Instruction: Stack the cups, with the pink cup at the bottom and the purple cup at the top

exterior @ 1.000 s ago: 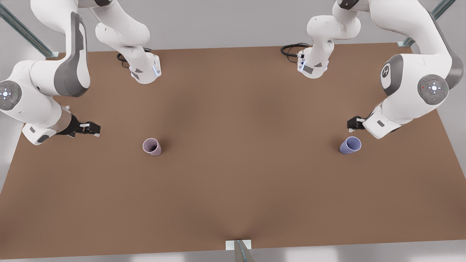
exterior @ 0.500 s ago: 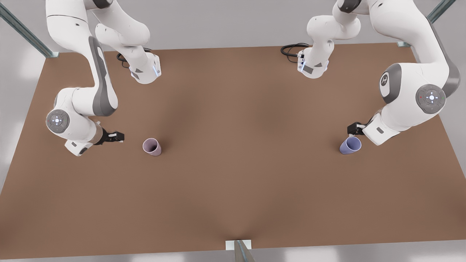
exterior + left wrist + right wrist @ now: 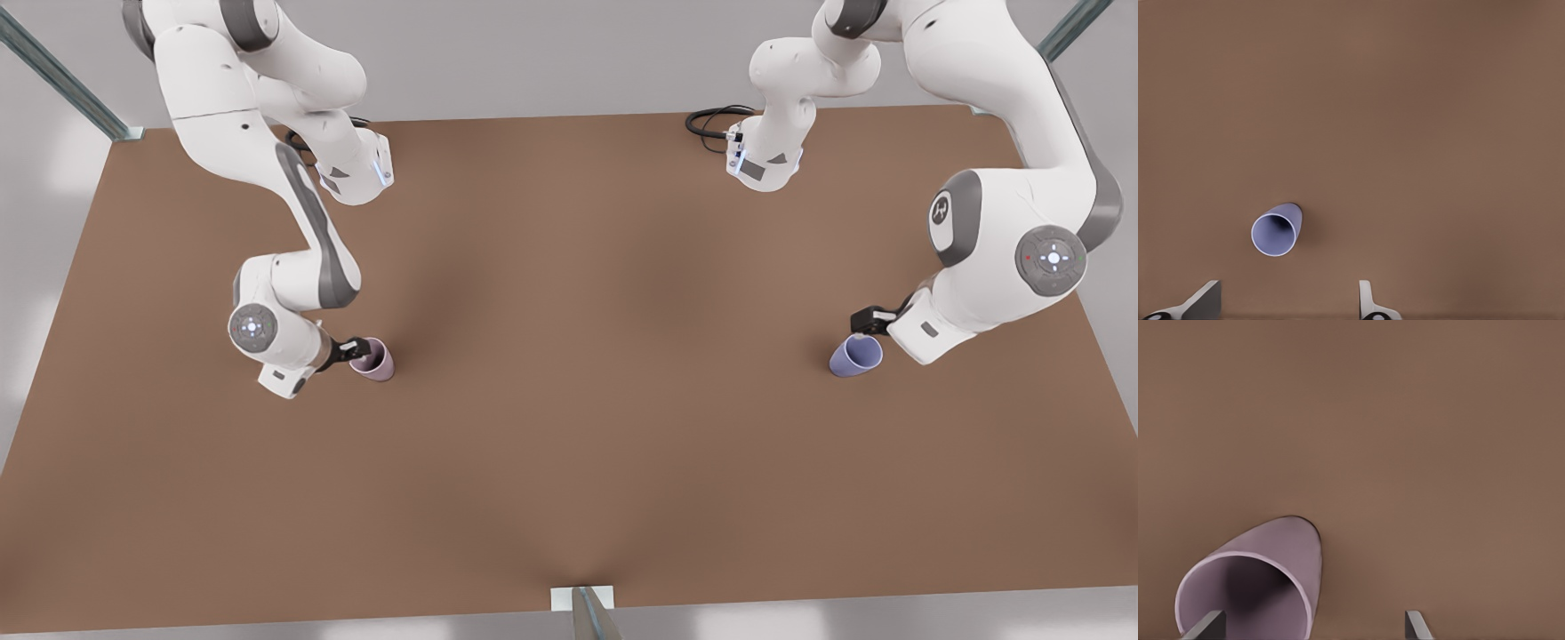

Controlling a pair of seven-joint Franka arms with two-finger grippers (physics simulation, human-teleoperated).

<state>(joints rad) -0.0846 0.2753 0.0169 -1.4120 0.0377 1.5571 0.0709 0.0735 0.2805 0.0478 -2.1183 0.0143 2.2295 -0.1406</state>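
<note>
My right gripper [image 3: 358, 348] now sits right at the rim of the pink cup [image 3: 373, 359], having swung in across the tabletop [image 3: 569, 427] from well out toward the front view's left edge a second ago. In my right wrist view the fingers [image 3: 1206, 625] are spread wide and hold nothing — one tip is over the cup's mouth, the other [image 3: 1415, 625] well clear of its wall, so I judge the cup isn't centred between them yet.

My left gripper [image 3: 867, 322] hangs well above the purple cup [image 3: 856, 356], near the tabletop's edge at the front view's right, and has only eased a little lower. Its fingers [image 3: 1199, 300] are open too, empty, with the cup in front of them and toward one finger.

Both cups stand upright where they were, well apart — pink in the left half, purple far off to the right. Nothing is stacked. The approach looks about finished only for the pink cup; to my mind closing on each cup comes next, then carrying purple over to pink.
</note>
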